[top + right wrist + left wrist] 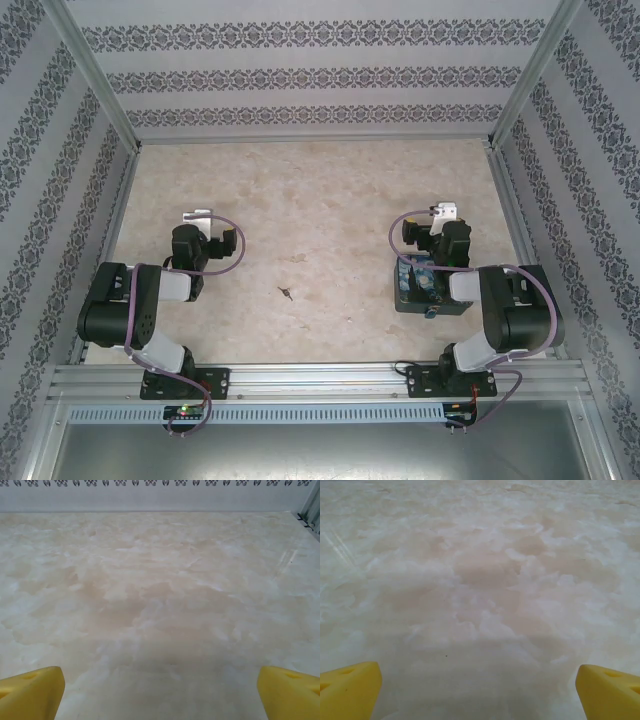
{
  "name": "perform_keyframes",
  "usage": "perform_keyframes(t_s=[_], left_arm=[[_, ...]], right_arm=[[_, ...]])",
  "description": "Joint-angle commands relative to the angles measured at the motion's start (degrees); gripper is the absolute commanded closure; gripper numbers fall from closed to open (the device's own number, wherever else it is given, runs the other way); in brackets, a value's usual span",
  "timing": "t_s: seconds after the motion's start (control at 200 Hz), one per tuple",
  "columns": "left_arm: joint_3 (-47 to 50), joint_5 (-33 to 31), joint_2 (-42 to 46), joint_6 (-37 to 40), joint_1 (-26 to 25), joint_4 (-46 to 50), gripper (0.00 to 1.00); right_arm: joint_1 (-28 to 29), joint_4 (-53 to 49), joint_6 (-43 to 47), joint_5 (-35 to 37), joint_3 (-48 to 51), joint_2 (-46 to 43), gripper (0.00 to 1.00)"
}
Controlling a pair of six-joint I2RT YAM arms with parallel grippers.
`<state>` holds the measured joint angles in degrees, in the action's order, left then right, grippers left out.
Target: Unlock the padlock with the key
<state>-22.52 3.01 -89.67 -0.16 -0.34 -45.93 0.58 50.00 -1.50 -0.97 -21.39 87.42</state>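
Note:
The key (287, 292) is a thin dark sliver lying on the marbled table (320, 200) between the two arms. A tiny blue lump (430, 313) at the near edge of the blue box looks like the padlock, too small to make out in detail. My left gripper (200, 216) hovers left of the key, open, its yellow fingertips (350, 690) spread wide over bare table (480, 605). My right gripper (444, 211) sits beyond the box, also open, with its yellow fingertips (290, 690) far apart and nothing between them.
A square blue-and-yellow printed box (428, 285) lies under the right arm's forearm. Patterned walls (320, 80) enclose the table at the back and on both sides. A metal rail (320, 380) runs along the near edge by the arm bases.

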Motion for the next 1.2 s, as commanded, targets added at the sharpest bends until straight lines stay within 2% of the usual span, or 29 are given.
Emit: perform_keyframes(t_s=[0.0, 0.585, 0.714, 0.909, 0.989, 1.039, 1.079, 1.124, 1.194], left_arm=[[-0.94, 0.69, 0.26, 0.87, 0.52, -2.06, 0.0], [-1.47, 1.04, 0.15, -0.07, 1.23, -1.18, 0.01], [-1.75, -0.31, 1.58, -0.66, 1.22, 0.4, 0.01], [-5.81, -0.02, 7.05, -0.44, 1.22, 11.85, 0.01], [-7.87, 0.46, 9.48, -0.1, 1.22, 16.87, 0.0], [-9.25, 1.22, 11.48, -0.5, 1.24, 19.59, 0.0], [-10.68, 1.79, 12.74, -1.22, 1.22, 22.13, 0.0], [-13.39, 2.51, 14.1, -2.75, 1.14, 26.46, 0.0], [-18.2, 4.6, 15.45, -6.37, 1.05, 33.93, 0.0]], right_arm=[[-0.39, 1.6, 0.28, -1.18, -0.58, -0.89, 0.02], [-1.37, 1.4, -0.7, -2.6, -0.86, -0.64, 0.02], [-1.39, 0.35, -2.18, 1.01, -1.17, -2.25, 0.02], [-1.37, -15.91, -4.46, 7.0, -5.44, -12.56, 0.02], [-1.81, -25.06, -12.14, 11.59, -8.78, -17.21, 0.02], [-2.72, -31.69, -20.91, 13.76, -10.91, -20.1, 0.02], [-4.79, -35.04, -26.47, 10.25, -11.94, -22.29, 0.02], [-7.87, -35.9, -30.27, 2.7, -12.1, -24.19, 0.02], [-11.0, -38.44, -34.73, -4.68, -12.33, -26.71, 0.02]])
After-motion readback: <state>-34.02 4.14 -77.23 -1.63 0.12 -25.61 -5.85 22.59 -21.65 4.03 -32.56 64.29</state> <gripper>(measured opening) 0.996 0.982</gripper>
